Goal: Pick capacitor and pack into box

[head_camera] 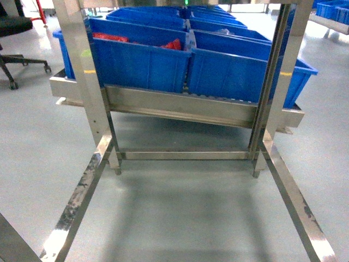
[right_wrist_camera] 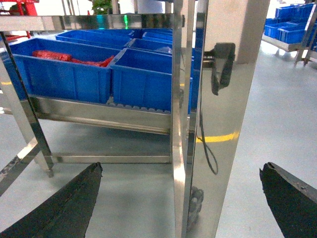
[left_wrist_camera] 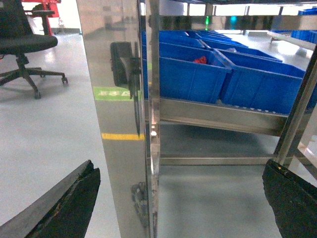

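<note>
Capacitor and box are out of view; both hands (left_wrist_camera: 178, 198) (right_wrist_camera: 181, 198) hang wide, empty, facing blue bins (head_camera: 218, 60) at 12 o'clock, perhaps holding red parts (head_camera: 112, 37).

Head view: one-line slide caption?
Blue plastic bins, one holding red items, sit on a tilted stainless steel rack above grey floor; no claw in view.

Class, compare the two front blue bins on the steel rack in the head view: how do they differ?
The front-left bin holds red items; the front-right bin shows none. The front-left bin sits higher in the picture, the front-right lower and nearer. Both are blue plastic, open-topped, and side by side on the steel rack.
</note>
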